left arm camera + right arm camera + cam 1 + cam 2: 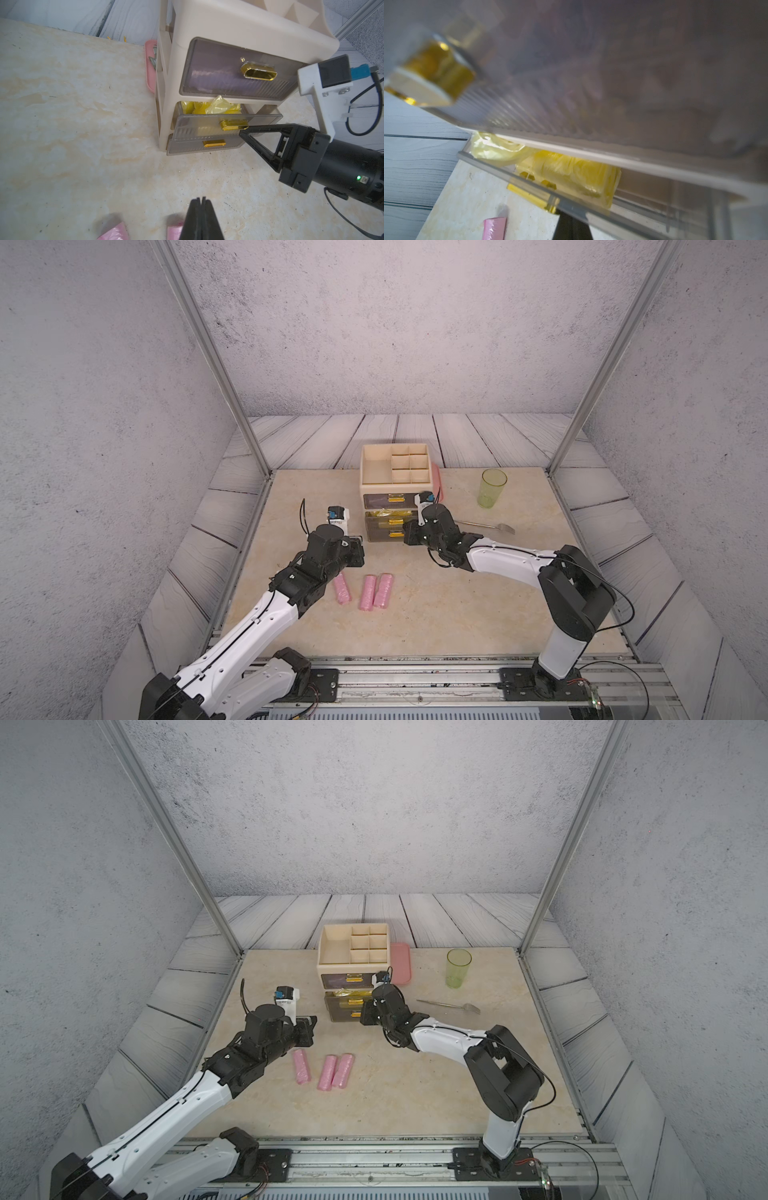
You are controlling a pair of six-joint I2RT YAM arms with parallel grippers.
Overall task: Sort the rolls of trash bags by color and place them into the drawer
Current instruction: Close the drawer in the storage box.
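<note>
Your right gripper (244,133) has its jaws pressed together and empty. Its tip is against the gold handle (234,125) of the smoky translucent middle drawer (207,126), which stands ajar over crinkly yellow plastic rolls (207,107). Your left gripper (200,200), also closed and empty, hovers at 7 o'clock of the beige plastic cabinet (374,472). Three crinkly pink rolls (368,593) lie at its 6 o'clock. I judge you're shutting the yellow drawer. Next, hook the bottom drawer (187,146) open.
</note>
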